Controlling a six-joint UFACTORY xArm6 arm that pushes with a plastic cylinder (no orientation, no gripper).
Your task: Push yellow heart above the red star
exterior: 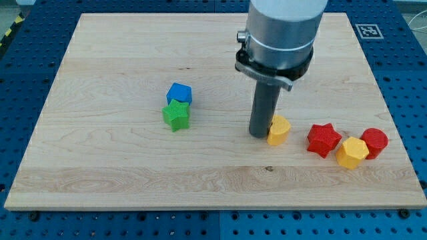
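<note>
The yellow heart (279, 130) lies on the wooden board, right of centre. My tip (259, 135) stands against its left side, touching or nearly touching it. The red star (323, 139) lies a short way to the view's right of the heart, slightly lower, with a gap between them. The rod rises from the tip to the grey arm housing (280, 33) at the view's top.
A yellow hexagonal block (351, 153) sits right of the red star, touching a red block (375, 142) at the far right. A blue block (179, 93) and a green star (176, 115) sit together left of centre. The board's right edge (393, 127) is close to the red block.
</note>
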